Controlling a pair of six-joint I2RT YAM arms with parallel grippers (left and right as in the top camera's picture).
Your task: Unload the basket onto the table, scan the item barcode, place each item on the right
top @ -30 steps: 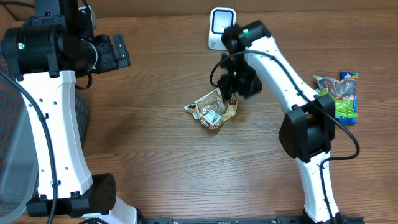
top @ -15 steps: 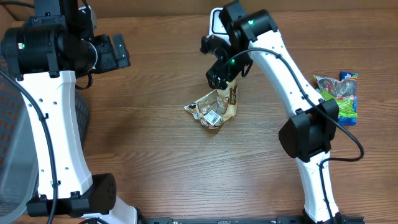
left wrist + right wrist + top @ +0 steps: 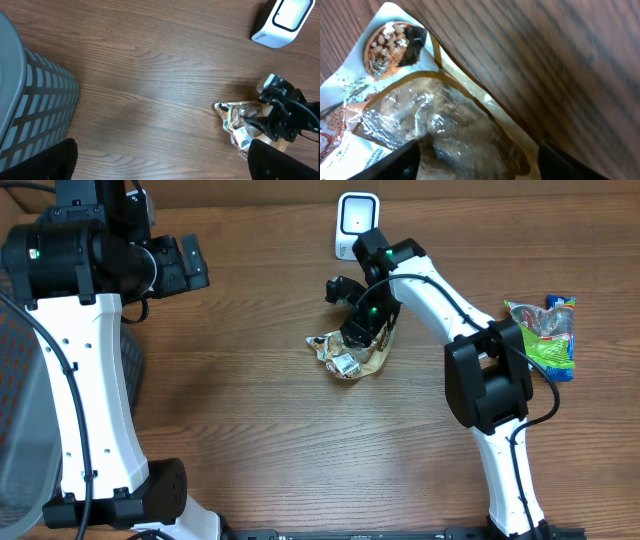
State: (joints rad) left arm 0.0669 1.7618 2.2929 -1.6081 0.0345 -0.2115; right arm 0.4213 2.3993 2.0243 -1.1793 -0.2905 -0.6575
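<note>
The item, a crumpled snack packet (image 3: 347,357) with a clear window and beige border, lies on the wood table in front of the white barcode scanner (image 3: 357,224). My right gripper (image 3: 358,330) is down on the packet's far corner. In the right wrist view the right gripper (image 3: 480,162) stands open, its left finger over the packet (image 3: 445,125) and its right finger just past the packet's edge, and a strip of bare wood shows before the right finger. My left gripper (image 3: 182,265) hangs open and empty at the far left. The left wrist view shows the left gripper (image 3: 162,167) high above the table, with the packet (image 3: 239,122) and scanner (image 3: 280,20) to its right.
A green and blue snack bag (image 3: 545,335) lies at the right edge of the table. A grey slatted basket (image 3: 30,105) stands at the left, under my left arm.
My right gripper rose toward the scanner, then came back down onto the packet's far corner. The packet has shifted slightly to the right. The left arm has not moved.
</note>
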